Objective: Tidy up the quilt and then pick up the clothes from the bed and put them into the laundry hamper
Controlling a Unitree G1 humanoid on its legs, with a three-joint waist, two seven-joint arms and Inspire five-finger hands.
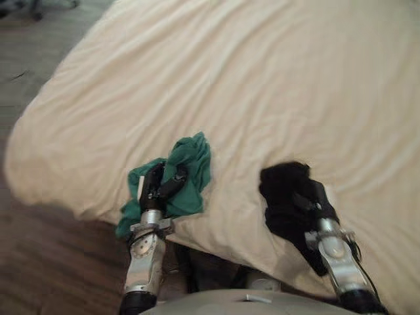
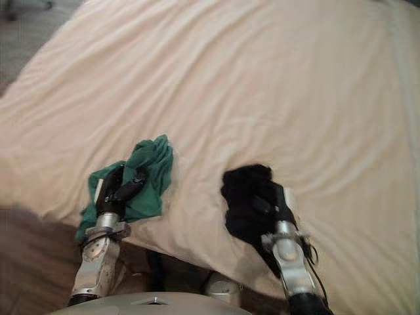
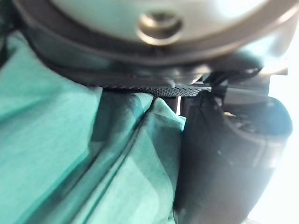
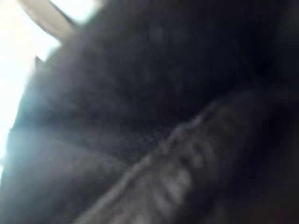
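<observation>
the fingers (image 1: 176,181) of our left hand (image 1: 155,190) are curled into the green garment (image 1: 194,161), with cloth bunched between palm and thumb. our right hand (image 1: 315,197) sits sunk in the black garment (image 1: 281,180). it is dark on dark, so we cannot tell whether it grips. both garments lie on the cream quilt (image 1: 262,85) by the bed's near edge, well apart from each other. the green one seems to droop over that edge toward the wooden floor (image 1: 39,262).

we judge both to be light, soft and limp. they will sag and trail, so a hold deep in a gathered bunch should serve better than one at a loose corner. the quilt lies fairly flat with shallow wrinkles. it is soft too, so a pinch that goes too deep could drag it up with the clothes. the bed ahead is wide open, but the near edge sits close under both arms, so lifting straight up before swinging away seems safest.
</observation>
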